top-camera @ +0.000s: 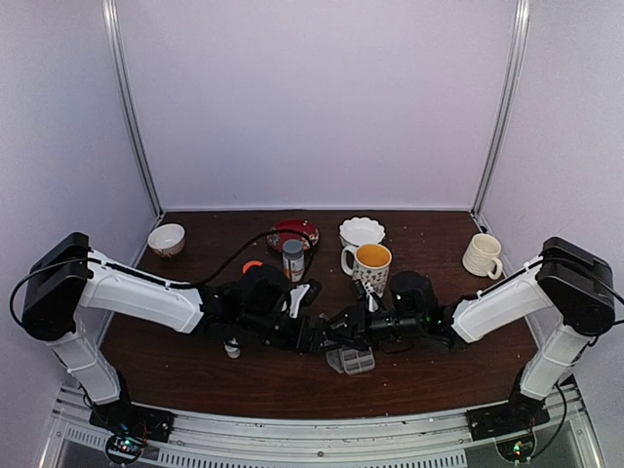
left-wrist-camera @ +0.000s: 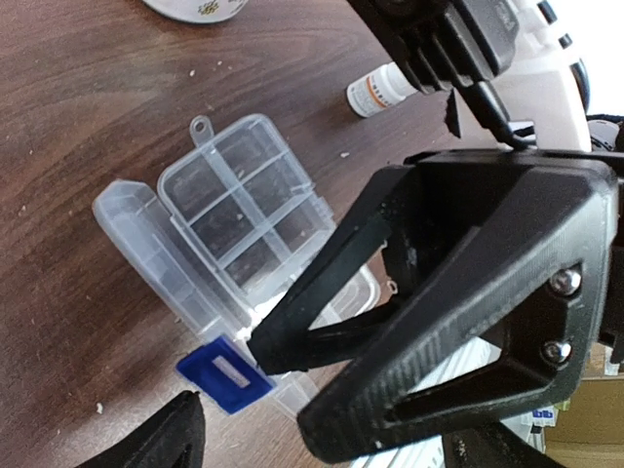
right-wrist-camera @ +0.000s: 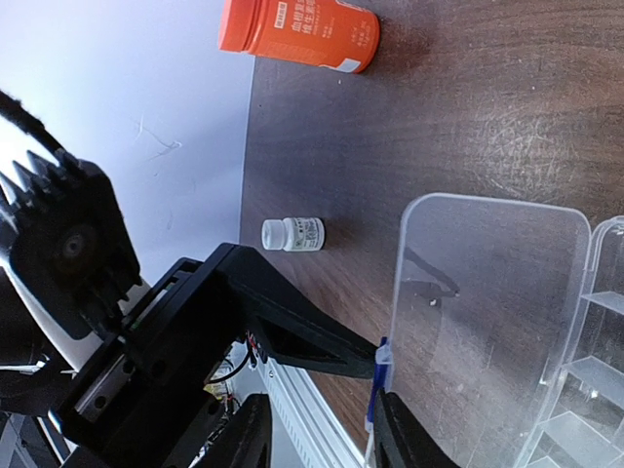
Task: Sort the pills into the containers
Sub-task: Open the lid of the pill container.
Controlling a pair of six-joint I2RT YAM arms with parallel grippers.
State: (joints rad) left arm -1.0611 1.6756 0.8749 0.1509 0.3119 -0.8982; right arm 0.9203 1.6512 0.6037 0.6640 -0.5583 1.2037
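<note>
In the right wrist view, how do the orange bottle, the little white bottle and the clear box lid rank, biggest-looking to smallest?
1. clear box lid, though it lies nearest the camera
2. orange bottle, partly cut off by the frame
3. little white bottle

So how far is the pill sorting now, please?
Done: the pill box lies open, its lid tilted up off the table. In hand: the right gripper is at the box's blue latch; whether it grips is unclear. Left: the cells look empty, and pale specks, perhaps pills, lie on the table.
</note>
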